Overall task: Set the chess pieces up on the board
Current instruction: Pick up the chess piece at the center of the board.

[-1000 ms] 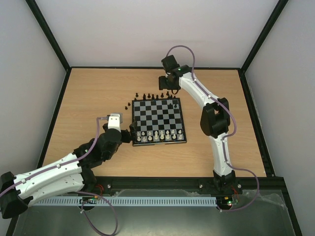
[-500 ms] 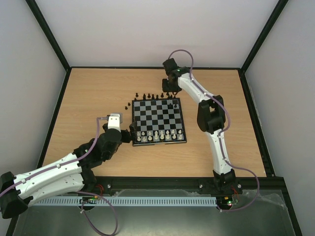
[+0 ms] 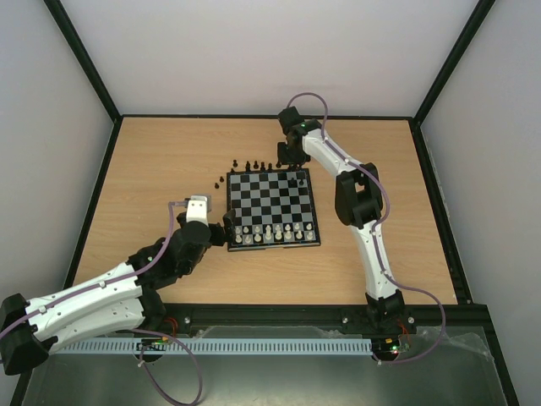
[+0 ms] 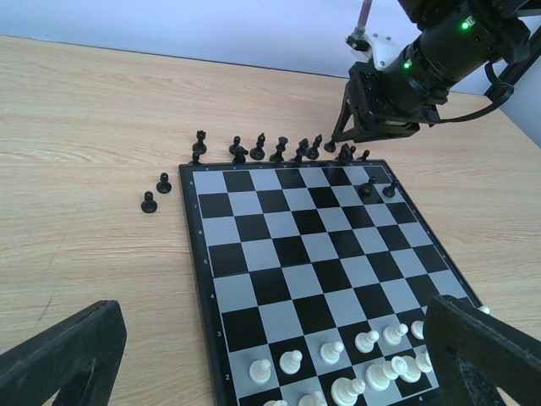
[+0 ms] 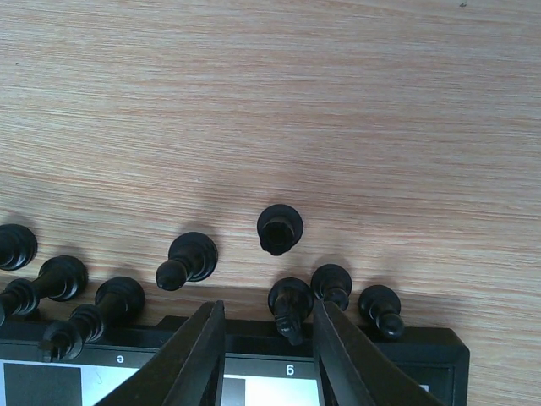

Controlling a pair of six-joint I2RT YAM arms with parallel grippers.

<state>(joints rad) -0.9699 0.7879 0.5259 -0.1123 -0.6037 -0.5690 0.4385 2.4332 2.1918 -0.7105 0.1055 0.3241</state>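
Hovering over the board's (image 4: 287,254) far edge, right pincer (image 5: 268,306) straddles a black piece (image 5: 290,309), fingers narrowly apart, not clamped yet. Left pincer (image 4: 270,351) gapes wide by the near-left corner. White pieces (image 4: 364,341) fill the near rows; most black pieces (image 4: 258,152) sit on the bench (image 4: 93,118).

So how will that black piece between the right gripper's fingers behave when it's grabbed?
The black piece is tiny beside the fingers, so it is probably light and rigid. Its slim body over a small round base suggests it may tip if pinched off-centre. A neighbouring piece stands close beside it, so that one could get knocked over.
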